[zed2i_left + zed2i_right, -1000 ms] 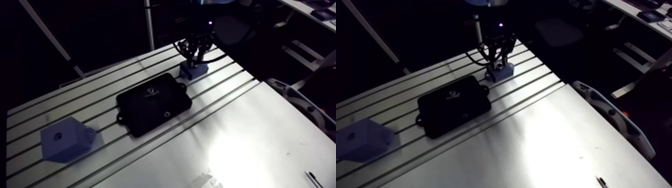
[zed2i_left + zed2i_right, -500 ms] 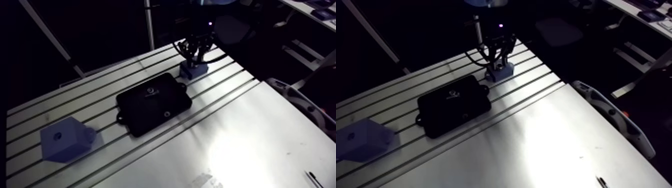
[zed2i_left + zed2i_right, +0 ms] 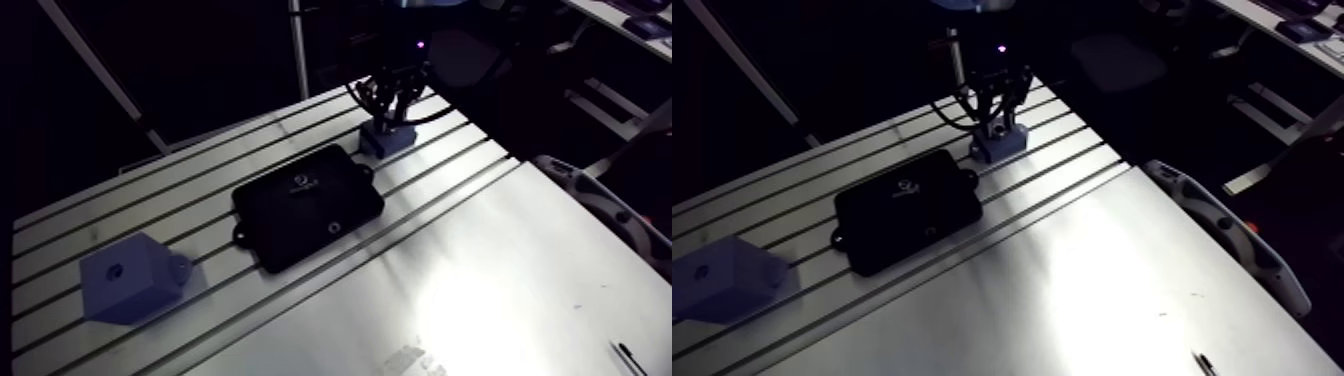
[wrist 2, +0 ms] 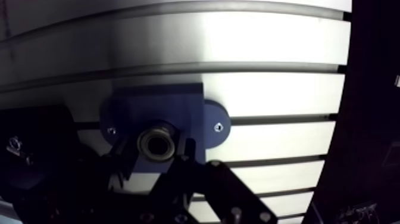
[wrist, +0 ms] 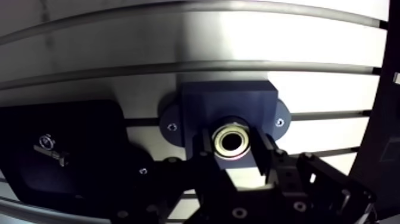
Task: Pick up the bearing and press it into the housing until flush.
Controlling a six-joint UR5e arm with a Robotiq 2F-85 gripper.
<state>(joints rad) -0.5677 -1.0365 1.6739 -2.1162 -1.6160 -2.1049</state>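
Observation:
In the wrist view the bearing, a pale metal ring with a dark bore, sits between my fingers, which press on it from both sides. It rests at the round opening on top of the dark blue housing, a block with two screwed ears. I cannot tell how deep the ring sits. My gripper is shut on the bearing. In the arm view the gripper stands straight over the housing at the table's far side.
A flat black box lies on the slotted table just in front of the housing. A second blue block stands at the near left. A grey curved part hangs off the right edge.

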